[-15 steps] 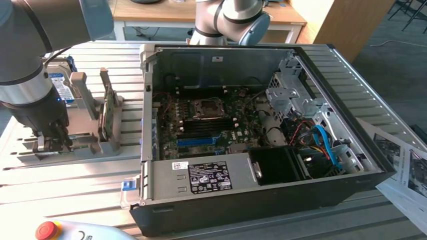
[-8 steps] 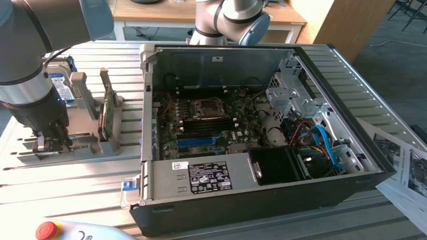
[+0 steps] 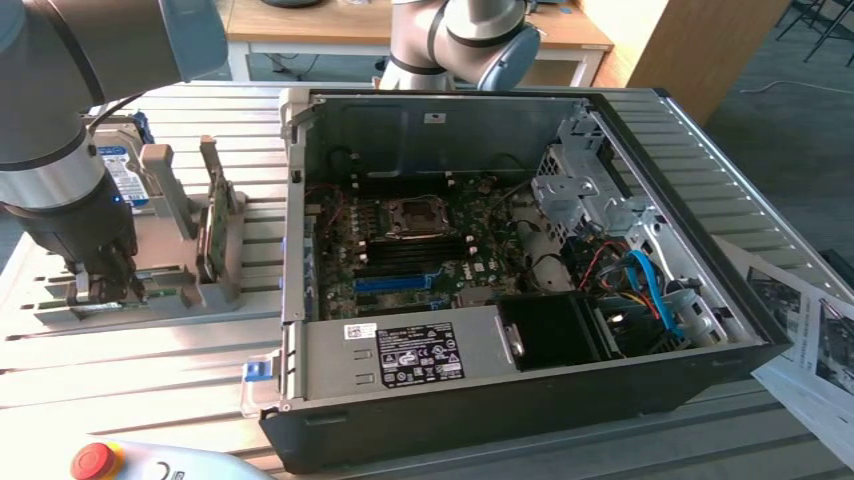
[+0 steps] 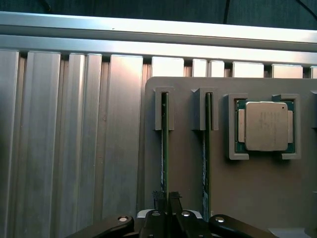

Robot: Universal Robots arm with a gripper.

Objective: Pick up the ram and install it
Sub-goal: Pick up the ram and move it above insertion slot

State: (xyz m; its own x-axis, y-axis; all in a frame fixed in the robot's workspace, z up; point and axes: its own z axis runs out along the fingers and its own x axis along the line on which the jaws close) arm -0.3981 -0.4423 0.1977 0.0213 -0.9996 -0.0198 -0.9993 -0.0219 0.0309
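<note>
Ext. view, gripper [image 3: 114, 292]: low on the grey holder [image 3: 187, 292], at the ext. view's left of the PC case [image 3: 534, 415].
Ext. view, holder: lies on the ribbed metal table [image 3: 134, 370]. A tall card [image 3: 211, 235] stands upright in it, just beside the gripper.
Ext. view, PC case: side is open, motherboard [image 3: 414, 250] w/ blue slot [image 3: 400, 282] is seen inside, well apart from the gripper.
Ext. view, front: red stop button [image 3: 91, 460] near the table edge.
Wrist view, ram [image 4: 164, 144]: stands on its edge in a holder slot, the one farther from the CPU chip [image 4: 266, 126]; not yet installed.
Wrist view, fingers [image 4: 174, 204]: clenched on the ram, one on each side of its thin edge.
Wrist view, 2nd stick [image 4: 205, 163]: in the next slot, between ram and CPU chip, apart from the fingers.
Wrist view, CPU chip: flat in its own corner frame on the holder.
</note>
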